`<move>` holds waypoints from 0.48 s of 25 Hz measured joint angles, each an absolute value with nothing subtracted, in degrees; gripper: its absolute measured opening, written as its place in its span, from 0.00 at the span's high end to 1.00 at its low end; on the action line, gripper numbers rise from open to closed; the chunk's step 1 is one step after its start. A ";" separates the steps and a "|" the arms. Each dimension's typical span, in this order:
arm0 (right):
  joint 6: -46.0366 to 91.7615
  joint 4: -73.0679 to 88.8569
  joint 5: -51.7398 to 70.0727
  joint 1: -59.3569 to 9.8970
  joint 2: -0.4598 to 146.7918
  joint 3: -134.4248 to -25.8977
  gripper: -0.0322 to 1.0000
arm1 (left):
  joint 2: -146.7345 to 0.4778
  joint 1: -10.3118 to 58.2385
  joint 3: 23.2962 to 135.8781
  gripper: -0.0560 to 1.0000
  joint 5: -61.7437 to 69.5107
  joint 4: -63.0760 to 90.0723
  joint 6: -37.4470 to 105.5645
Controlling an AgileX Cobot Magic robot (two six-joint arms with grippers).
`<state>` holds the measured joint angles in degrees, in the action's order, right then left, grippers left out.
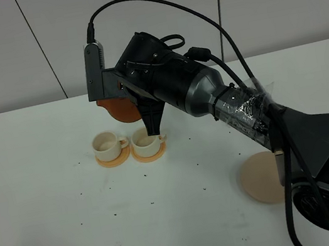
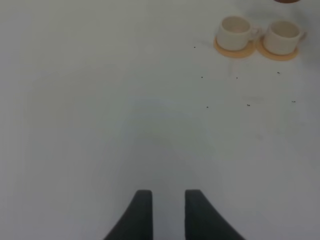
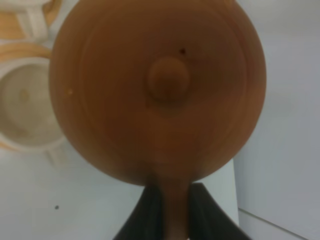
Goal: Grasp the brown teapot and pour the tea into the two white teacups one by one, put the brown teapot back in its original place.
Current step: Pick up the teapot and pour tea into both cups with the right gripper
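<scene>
Right gripper [image 3: 170, 205] grasps brown teapot [image 3: 157, 85] near teacups [image 1: 110, 145] (left gripper [image 2: 168, 200] parted over bare table [image 2: 75, 125]).

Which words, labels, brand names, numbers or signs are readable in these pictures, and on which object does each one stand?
No text can be read in any view.
Brown teapot: plain clay, no mark.
White teacups and their coasters: plain, no print.
Right arm housing: black, no legible label at this sharpness.
Table: only dark specks, not writing.
</scene>
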<state>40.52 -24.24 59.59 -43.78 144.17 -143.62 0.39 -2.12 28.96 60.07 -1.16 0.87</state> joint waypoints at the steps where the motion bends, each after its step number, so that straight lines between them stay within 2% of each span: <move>1: 40.70 -24.24 59.59 -43.78 144.17 -143.62 0.88 | 0.39 -2.12 28.96 0.73 60.07 -1.16 0.87; 12: 41.31 -26.52 59.17 -44.89 145.17 -143.62 0.88 | 0.39 -2.12 28.96 0.73 60.07 -1.16 0.87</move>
